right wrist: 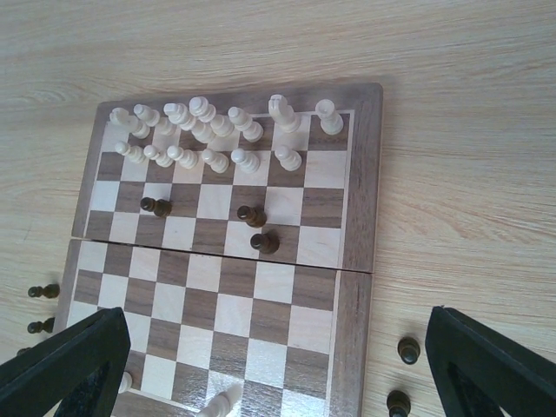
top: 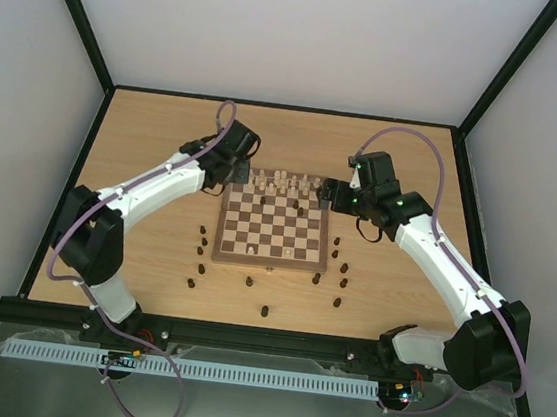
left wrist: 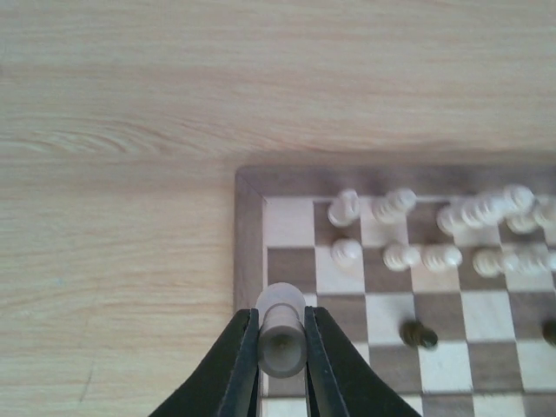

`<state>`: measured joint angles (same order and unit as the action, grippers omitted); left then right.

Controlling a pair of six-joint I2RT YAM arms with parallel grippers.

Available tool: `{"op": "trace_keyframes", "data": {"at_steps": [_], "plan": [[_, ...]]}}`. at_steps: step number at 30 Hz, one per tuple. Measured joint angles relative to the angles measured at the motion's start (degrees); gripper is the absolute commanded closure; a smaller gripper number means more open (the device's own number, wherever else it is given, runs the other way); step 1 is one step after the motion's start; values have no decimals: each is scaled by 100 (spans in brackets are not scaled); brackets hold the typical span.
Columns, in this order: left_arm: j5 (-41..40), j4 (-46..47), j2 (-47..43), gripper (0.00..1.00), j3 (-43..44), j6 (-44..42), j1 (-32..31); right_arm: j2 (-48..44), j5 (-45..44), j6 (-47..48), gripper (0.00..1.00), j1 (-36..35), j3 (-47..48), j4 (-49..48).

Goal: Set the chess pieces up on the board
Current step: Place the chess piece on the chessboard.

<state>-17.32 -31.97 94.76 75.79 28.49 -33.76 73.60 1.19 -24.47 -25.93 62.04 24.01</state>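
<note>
The left gripper (left wrist: pixel 282 347) is clamped on a cream piece (left wrist: pixel 281 306) over the board (left wrist: pixel 248 226) at its left edge, near the far-left corner, where the end squares are bare (which figure it is, I cannot tell). It is best lowered upright and centred on its square, clear of the standing cream pieces (left wrist: pixel 400 254). The right gripper (right wrist: pixel 274 317) hangs wide open. No writing is legible.

One board (right wrist: pixel 360 174), two arms (top: pixel 150 189), three dark pieces (right wrist: pixel 252 215) on squares.

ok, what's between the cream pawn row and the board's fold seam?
Right wrist view: three dark brown pieces stand apart on the squares between the cream pawn row and the fold seam; otherwise bare squares.
</note>
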Motion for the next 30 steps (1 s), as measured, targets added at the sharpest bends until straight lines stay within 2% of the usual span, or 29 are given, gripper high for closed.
{"op": "trace_keyframes", "data": {"at_steps": [12, 30], "plan": [[-68, -17, 1204, 89, 603, -44, 286, -9, 219, -2, 6, 0, -87, -48], [201, 168, 1738, 89, 881, -118, 474, -9, 367, -2, 7, 0, -155, -129]]}}
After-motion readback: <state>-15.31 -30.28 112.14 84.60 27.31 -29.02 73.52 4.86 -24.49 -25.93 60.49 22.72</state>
